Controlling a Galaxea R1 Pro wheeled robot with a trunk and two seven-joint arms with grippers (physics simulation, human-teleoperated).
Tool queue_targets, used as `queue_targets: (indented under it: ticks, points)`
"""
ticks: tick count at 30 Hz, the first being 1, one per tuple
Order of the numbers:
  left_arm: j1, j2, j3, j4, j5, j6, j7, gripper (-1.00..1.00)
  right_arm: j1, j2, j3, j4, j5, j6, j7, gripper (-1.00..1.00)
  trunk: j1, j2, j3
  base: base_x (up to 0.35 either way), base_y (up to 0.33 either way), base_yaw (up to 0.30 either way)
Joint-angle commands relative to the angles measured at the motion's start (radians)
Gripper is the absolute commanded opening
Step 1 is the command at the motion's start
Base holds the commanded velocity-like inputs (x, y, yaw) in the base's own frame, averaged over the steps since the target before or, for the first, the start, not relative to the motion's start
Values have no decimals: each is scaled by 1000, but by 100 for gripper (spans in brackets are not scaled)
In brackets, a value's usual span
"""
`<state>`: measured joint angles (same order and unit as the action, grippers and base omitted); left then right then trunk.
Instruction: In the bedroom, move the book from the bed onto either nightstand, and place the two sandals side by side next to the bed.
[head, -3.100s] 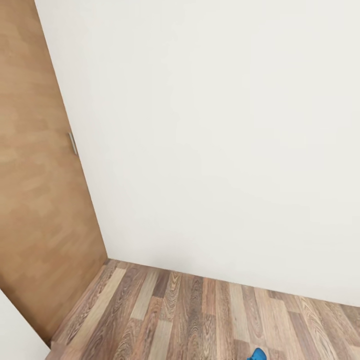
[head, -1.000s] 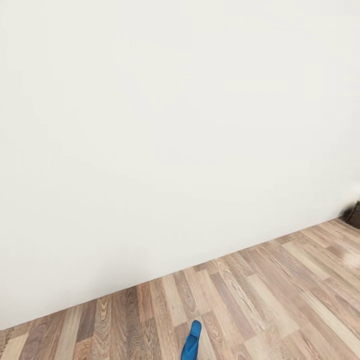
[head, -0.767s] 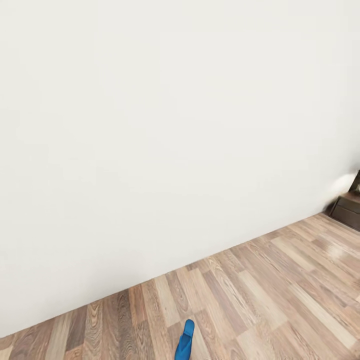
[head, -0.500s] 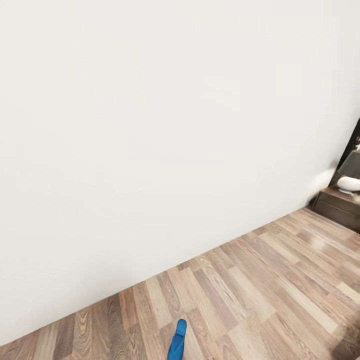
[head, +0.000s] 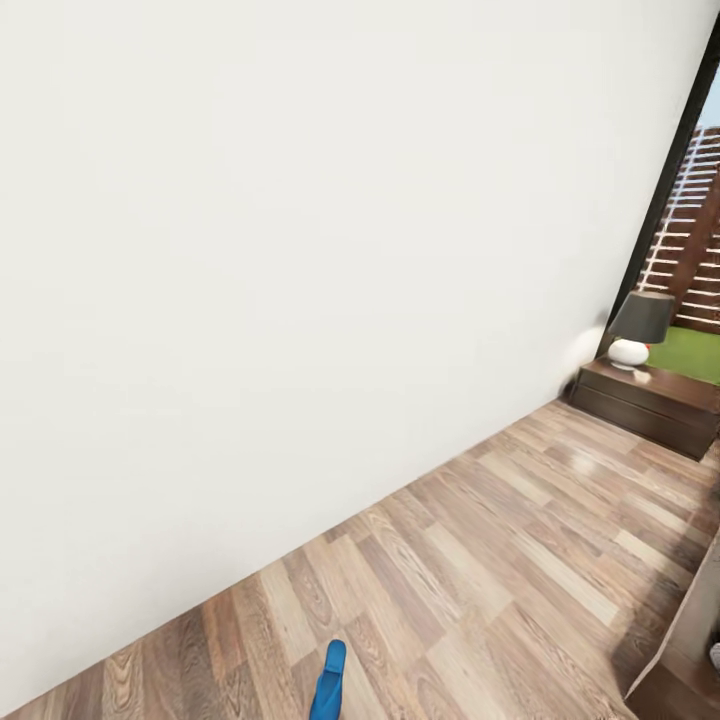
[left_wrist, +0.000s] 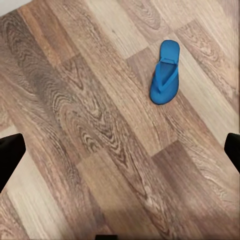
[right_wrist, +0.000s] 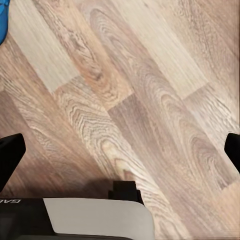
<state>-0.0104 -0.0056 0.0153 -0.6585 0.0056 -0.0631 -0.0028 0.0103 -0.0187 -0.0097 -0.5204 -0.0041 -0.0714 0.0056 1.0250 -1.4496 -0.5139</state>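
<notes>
One bright blue sandal (head: 328, 686) lies flat on the wood-plank floor at the lower edge of the head view, close in front of me. The left wrist view has the same kind of sandal (left_wrist: 165, 73) whole, sole down, some way beyond my left gripper (left_wrist: 120, 152), which is open with bare floor between its fingertips (left_wrist: 10, 156). My right gripper (right_wrist: 120, 150) is open too, over bare planks, with a sliver of blue (right_wrist: 2, 20) at that view's corner. A dark brown nightstand (head: 640, 402) stands against the wall at the far right. The book is out of view.
A long white wall (head: 300, 250) runs along my left. A lamp (head: 638, 330) with a dark shade sits on the nightstand, beside a dark-framed window (head: 690, 150) showing fence and grass. A brown wooden corner (head: 690, 640) juts in at the lower right; I cannot tell whether it is the bed.
The camera has swung to the right: the wooden door has left the picture, and the nightstand, lamp and window have come in. The sandal has stayed on the floor.
</notes>
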Motion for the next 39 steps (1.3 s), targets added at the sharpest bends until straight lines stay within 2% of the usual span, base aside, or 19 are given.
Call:
queue_targets:
  ticks: [1, 6, 20, 39]
  points:
    - [0, -1, 2, 0, 1, -3, 0, 100, 0, 0, -1, -1, 0, -2, 1, 100, 0, 0, -1, 0, 0, -118]
    - [0, -1, 3, 0, 1, -2, 0, 100, 0, 0, -1, -1, 0, -2, 0, 100, 0, 0, -1, 4, 18, -35]
    - [0, -1, 3, 0, 1, -3, 0, 100, 0, 0, -1, -1, 0, -2, -2, 100, 0, 0, -1, 101, 208, -11]
    - [0, -1, 3, 0, 1, -3, 0, 100, 0, 0, -1, -1, 0, -2, -2, 100, 0, 0, -1, 8, 12, -172]
